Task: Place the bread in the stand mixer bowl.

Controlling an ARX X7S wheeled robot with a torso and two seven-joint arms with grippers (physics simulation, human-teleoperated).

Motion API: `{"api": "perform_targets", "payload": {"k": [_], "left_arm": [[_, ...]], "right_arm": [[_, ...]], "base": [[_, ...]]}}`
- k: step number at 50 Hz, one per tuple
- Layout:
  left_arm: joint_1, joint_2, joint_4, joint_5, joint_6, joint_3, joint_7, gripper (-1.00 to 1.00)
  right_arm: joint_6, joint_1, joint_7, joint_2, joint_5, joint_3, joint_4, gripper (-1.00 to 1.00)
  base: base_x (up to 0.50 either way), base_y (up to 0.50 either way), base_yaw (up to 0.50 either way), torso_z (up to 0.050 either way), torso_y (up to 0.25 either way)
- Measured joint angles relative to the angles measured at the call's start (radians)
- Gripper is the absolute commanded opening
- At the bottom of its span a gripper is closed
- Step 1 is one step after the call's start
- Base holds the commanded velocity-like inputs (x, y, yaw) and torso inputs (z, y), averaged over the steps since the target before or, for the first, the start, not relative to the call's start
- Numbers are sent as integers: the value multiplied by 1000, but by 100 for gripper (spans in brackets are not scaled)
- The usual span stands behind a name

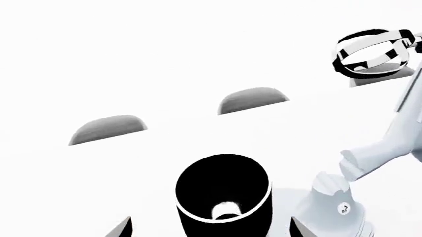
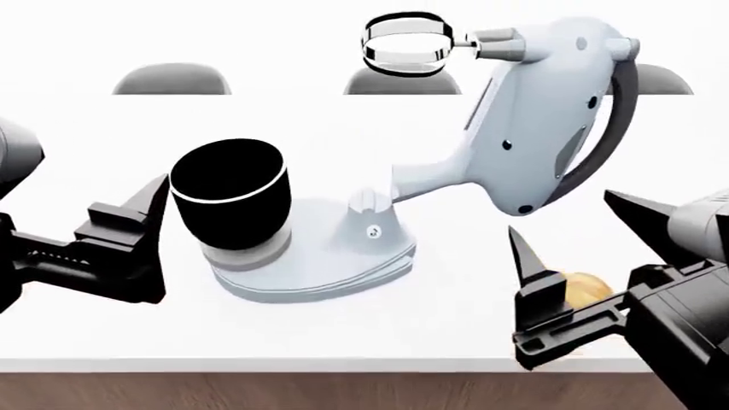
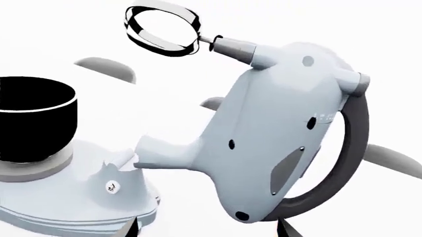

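Bread [image 2: 581,289] lies on the white tabletop [image 2: 456,307] at the robot's right, near the front edge, well apart from the stand mixer bowl [image 2: 231,195]. The head view shows it between and behind the spread fingers of the right tool [image 2: 575,260]; contact between fingers and roll cannot be confirmed, and the roll does not appear in the right wrist view. The left tool [image 2: 125,235] hangs just beside the bowl on its left; its finger tips show spread at the frame edge of the left wrist view, and it holds nothing.

The bowl sits upright on the mixer base [image 2: 330,256], mouth open. The mixer head [image 2: 547,120] is tilted back, with the chrome ring attachment [image 2: 407,43] raised well clear of the bowl.

Hazards, as judged from this position:
- The roll is small and round. An off-centre closure could push it toward the tabletop edge.
- The tilted head stands between roll and bowl. A direct transfer path risks striking it.
- The left tool is close to the bowl wall. Any drift could shift the bowl.
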Motion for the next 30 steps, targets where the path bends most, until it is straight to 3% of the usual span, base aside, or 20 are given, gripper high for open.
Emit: {"api": "perform_targets", "payload": {"k": [30], "left_arm": [[25, -28, 6, 32, 16, -4, 46, 100]], "right_arm": [[69, -136, -45, 40, -122, -24, 164, 100]], "base": [[0, 0, 0, 0, 0]]}}
